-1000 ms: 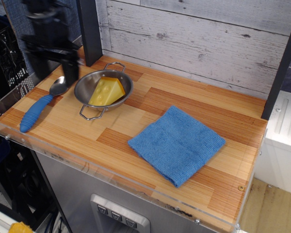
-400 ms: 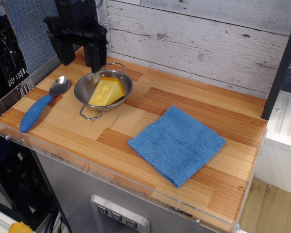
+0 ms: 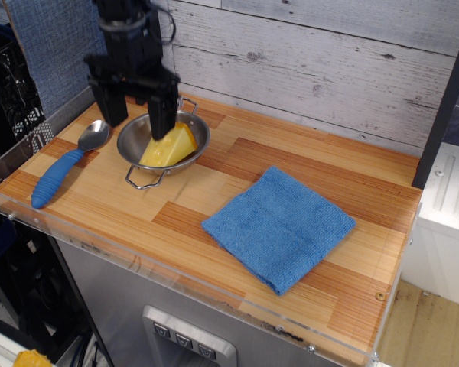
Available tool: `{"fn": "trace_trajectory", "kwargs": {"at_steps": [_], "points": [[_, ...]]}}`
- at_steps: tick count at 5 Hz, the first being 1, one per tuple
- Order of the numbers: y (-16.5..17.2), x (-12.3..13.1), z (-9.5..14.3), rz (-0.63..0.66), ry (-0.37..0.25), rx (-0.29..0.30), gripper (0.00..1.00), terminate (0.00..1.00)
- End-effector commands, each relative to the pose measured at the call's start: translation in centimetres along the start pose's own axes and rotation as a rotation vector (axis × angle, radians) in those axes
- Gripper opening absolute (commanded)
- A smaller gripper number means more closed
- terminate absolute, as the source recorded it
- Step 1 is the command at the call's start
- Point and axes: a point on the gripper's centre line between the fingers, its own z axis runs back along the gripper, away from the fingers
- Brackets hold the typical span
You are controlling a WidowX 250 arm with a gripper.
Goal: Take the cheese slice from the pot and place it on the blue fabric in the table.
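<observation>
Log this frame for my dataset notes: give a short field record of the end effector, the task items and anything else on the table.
end effector: open, fingers spread, over the pot's left side
cheese slice: in the pot, not gripped
pot: on the table's left part
blue fabric: flat, right of the pot, nothing on it
spoon: blue handle, left of the pot
table: striped wood

Blue-handled metal spoon [image 3: 61, 167] lies at 9 o'clock on the worktop, bowl end toward 1 o'clock, handle toward 7. Whitewashed plank wall [image 3: 314, 53] runs along the back, 12 o'clock. Grey panel with three buttons [image 3: 185, 340] sits below the front edge at 6 o'clock. Black post [image 3: 444, 115] at 3 o'clock.
</observation>
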Motion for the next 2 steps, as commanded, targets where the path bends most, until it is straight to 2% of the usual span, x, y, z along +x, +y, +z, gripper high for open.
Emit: {"fn": "trace_trajectory", "kwargs": {"at_steps": [1,2], "points": [[0.24,-0.04,-0.91,0.000,0.008,0.020,1.00,0.00],[-0.05,0.42,-1.46,0.010,0.007,0.015,1.00,0.00]]}}
